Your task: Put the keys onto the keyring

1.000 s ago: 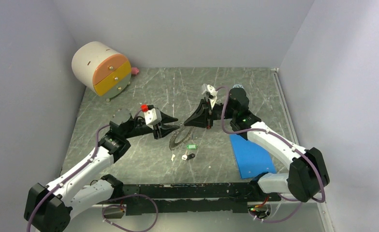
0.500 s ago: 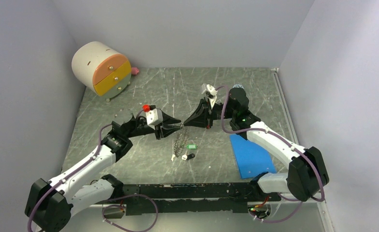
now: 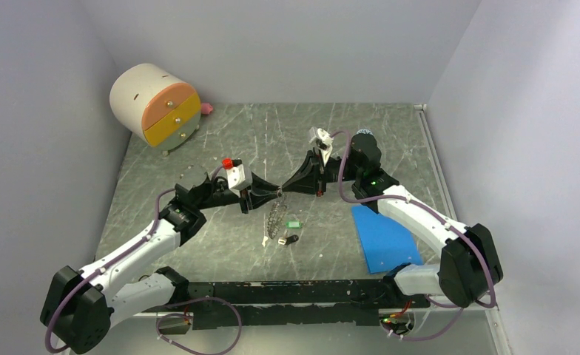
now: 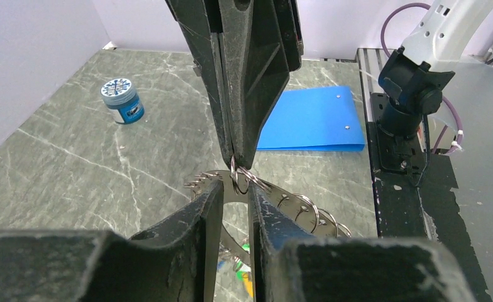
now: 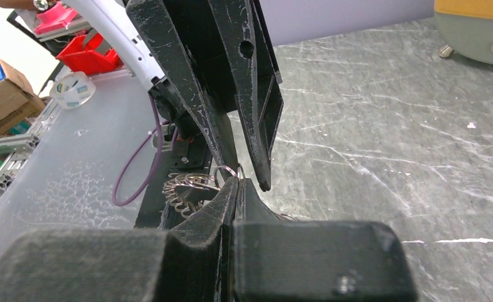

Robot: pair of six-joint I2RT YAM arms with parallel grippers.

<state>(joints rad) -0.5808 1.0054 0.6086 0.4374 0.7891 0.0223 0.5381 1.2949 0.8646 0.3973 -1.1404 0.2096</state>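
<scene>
Two arm bases sit at the near edge of the grey marbled table (image 3: 198,244), and a flat blue folder (image 3: 385,238) lies just beyond the right one. A little farther in, a black-headed key (image 3: 292,238) and a green-headed key (image 3: 294,223) lie loose on the table, just beside the lower end of the keyring (image 3: 274,216), which hangs from the grippers above. Those meet tip to tip. The right gripper (image 5: 236,185) is pressed together on a small loop at the hoop's top. The left gripper (image 4: 236,195) has its fingers a narrow gap apart at the hoop's upper edge, and no grip shows. Farther back stands a small blue jar (image 4: 121,100), its label too small to read. At the far left corner sits a round cream drawer cabinet (image 3: 154,103).
</scene>
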